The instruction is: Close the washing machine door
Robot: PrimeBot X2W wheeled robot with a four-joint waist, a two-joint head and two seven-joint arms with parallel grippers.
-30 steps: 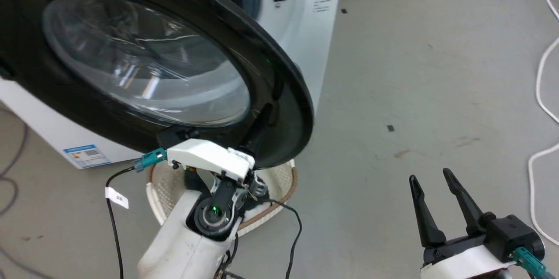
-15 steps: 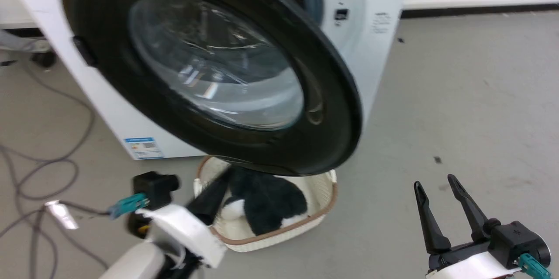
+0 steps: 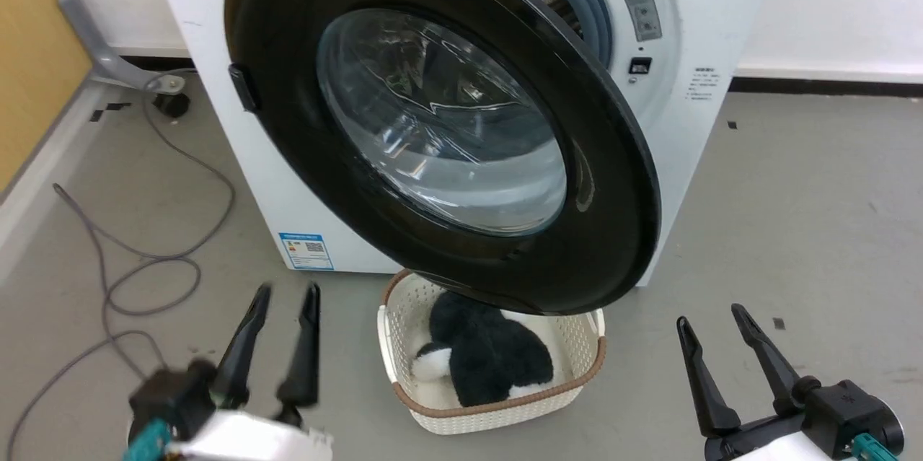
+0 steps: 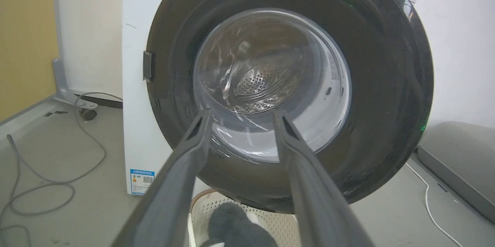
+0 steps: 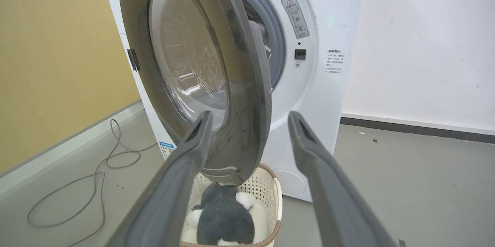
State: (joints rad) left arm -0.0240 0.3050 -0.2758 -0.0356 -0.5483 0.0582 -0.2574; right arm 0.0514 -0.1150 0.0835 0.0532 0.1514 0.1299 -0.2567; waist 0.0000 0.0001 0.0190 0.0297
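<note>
- Two tools, left tool point(image 3: 288, 290) and right tool point(image 3: 709, 314), both parted and empty.
- Washing machine door point(image 3: 440, 122) ajar: outer face squarely ahead of left tool, free edge nearer right tool.

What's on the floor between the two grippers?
Head view: a cream perforated basket holding a black-and-white plush toy, below the lower rim of the washing machine door.
</note>
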